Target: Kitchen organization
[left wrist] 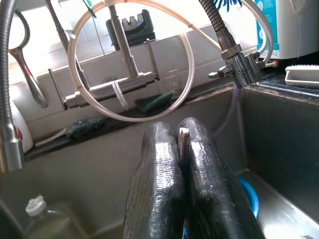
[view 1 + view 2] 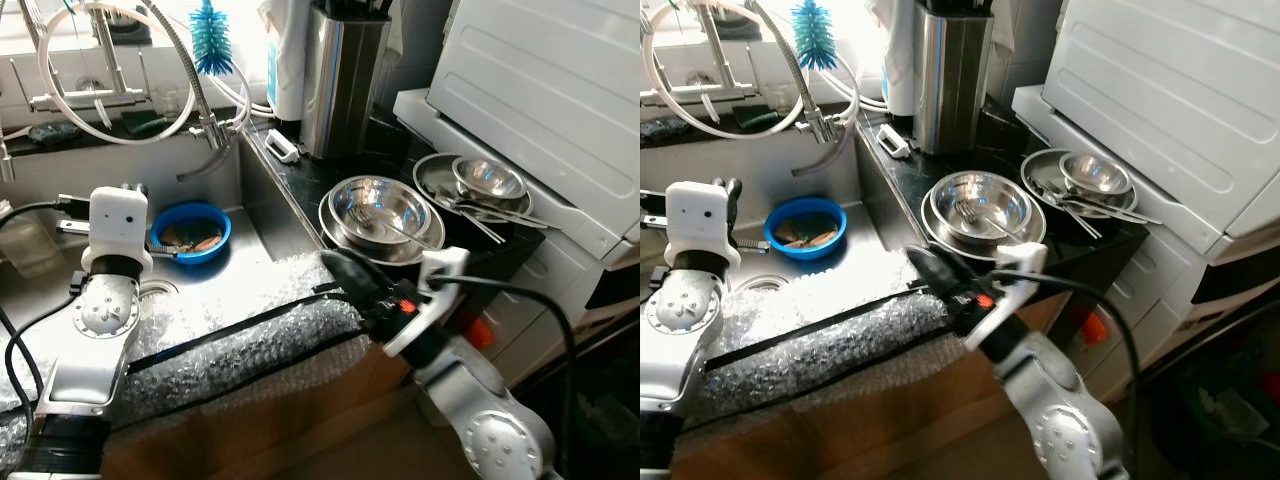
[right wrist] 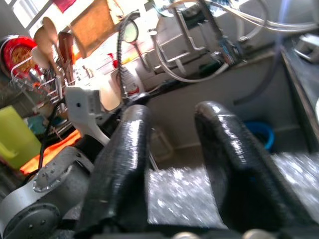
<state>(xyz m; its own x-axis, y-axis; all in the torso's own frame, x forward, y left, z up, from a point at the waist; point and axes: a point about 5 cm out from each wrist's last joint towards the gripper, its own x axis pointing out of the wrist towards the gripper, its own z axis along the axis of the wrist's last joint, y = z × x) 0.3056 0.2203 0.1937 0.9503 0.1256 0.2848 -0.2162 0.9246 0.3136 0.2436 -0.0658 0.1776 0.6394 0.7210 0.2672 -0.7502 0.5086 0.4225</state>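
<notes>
Steel everywhere on this counter point(image 2: 300, 195): a big bowl point(image 2: 380, 207) with a fork point(image 2: 372, 232) in it sits on a plate right of the sink point(image 2: 225, 180), and just behind it there's a smaller bowl point(image 2: 489, 178) on another plate with more cutlery lying across. A tall steel knife block point(image 2: 342, 80) stands at the back, next to a blue bottle brush point(image 2: 211, 42). Down in the sink there's a blue bowl point(image 2: 191, 232) with food scraps.

Left gripper point(image 1: 180, 144) is up over the sink, just beside the blue bowl, fingers pressed together on a thin silvery thing point(image 1: 184, 142); can't tell what it is. Right gripper point(image 2: 340, 268) hovers over the bubble wrap point(image 2: 240, 340) covering the sink's front edge, close to the big bowl's plate but not touching it, fingers spread apart with nothing between them.
</notes>
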